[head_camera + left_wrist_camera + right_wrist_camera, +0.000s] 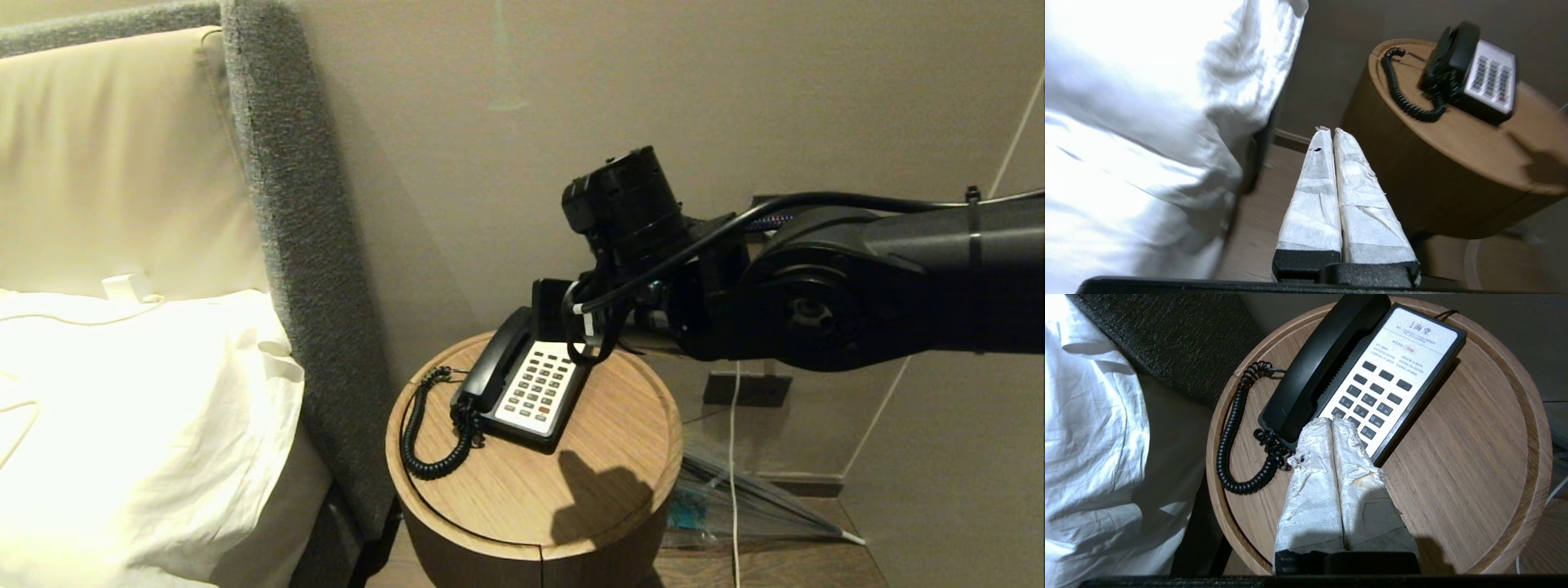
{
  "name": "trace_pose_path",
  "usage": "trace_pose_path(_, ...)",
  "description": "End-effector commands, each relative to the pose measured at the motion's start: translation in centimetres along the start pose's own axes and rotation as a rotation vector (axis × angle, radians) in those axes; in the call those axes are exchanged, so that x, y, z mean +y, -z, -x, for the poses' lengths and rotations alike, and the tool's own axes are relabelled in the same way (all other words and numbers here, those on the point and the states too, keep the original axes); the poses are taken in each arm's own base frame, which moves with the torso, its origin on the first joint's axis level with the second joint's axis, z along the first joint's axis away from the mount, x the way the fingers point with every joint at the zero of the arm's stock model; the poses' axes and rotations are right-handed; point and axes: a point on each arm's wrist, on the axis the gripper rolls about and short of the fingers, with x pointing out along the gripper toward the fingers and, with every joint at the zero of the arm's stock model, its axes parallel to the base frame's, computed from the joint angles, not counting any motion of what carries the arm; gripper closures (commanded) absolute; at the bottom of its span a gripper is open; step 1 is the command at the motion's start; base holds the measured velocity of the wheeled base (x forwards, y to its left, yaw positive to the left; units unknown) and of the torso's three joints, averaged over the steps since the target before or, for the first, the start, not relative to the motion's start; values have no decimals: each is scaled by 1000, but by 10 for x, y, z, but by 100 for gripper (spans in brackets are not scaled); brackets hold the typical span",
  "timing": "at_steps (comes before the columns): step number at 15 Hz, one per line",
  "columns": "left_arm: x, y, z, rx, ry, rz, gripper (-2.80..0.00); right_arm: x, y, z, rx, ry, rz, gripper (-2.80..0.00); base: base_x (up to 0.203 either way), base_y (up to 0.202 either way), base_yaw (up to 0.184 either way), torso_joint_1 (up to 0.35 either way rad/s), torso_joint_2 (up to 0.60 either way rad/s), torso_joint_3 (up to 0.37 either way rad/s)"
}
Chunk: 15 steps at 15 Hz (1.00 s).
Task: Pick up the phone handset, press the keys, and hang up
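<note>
Oak-toned round counter (604, 490) with the black phone (535, 388) set on it, beside a bed.

White crumpled bedding (139, 425) and a grey, coarse-woven headboard edge (286, 245) are seen at the left of the head view, with the drum-shaped, wood-grained counter against the beige wall. The right arm (857, 286), black and bulky, is stretched in from the right above the phone's far end. The phone handset (1323, 367), a smooth curved black bar, is seated in its cradle along the phone's bed side, and its coiled cord (1237, 433) is looped over the wood. The keys (1372, 396), small dark rectangles, are set in a cream faceplate. The right gripper (1333, 422), wrapped in wrinkled white tape, is held above the near keys with jaws pressed together. The left gripper (1331, 132), likewise taped, hangs off the counter's side between counter and bedding, jaws together.
</note>
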Motion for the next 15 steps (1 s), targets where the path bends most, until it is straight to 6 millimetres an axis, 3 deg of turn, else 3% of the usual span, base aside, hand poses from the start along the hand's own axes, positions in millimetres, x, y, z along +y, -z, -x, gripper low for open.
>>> trace_pose_path(1,4,17,1,-78,-1,-112,0,-2,-2,8,-9,-3,-5,0,0,0,0,0,0,0)
trace_pose_path(7,4,13,-5,-248,-25,-253,0,-15,-3,40,-20,-7,-10,0,0,0,0,0,0,0)
trace_pose_path(9,5,22,-9,-202,42,-296,0,-21,-4,54,-29,-11,-14,0,0,0,0,0,0,0)
trace_pose_path(15,5,22,-10,-207,39,-286,0,-40,-2,90,-51,-13,-35,0,0,0,0,0,0,0)
